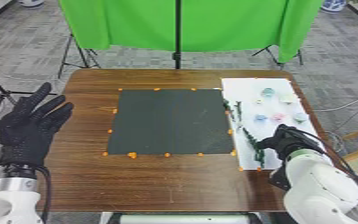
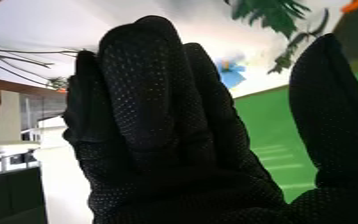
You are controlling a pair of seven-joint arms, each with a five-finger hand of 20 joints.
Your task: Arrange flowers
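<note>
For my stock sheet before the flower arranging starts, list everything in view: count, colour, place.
Small blooms: about six, blue, pink and pale tones, on the white sheet
Leafy stems: several, green, along the sheet's left side
White sheet: one, white, right side of the table
Dark mat: one, dark grey, mid-table
Orange bits: many, orange, around mat and sheet
Table: one, brown, centre
Curtain: one, green, behind the table
Stands: several, black, beyond and left of the table
Left hand: one, black, left of the mat, fingers straight
Right hand: one, black, by the sheet's near end, fingers curled
</note>
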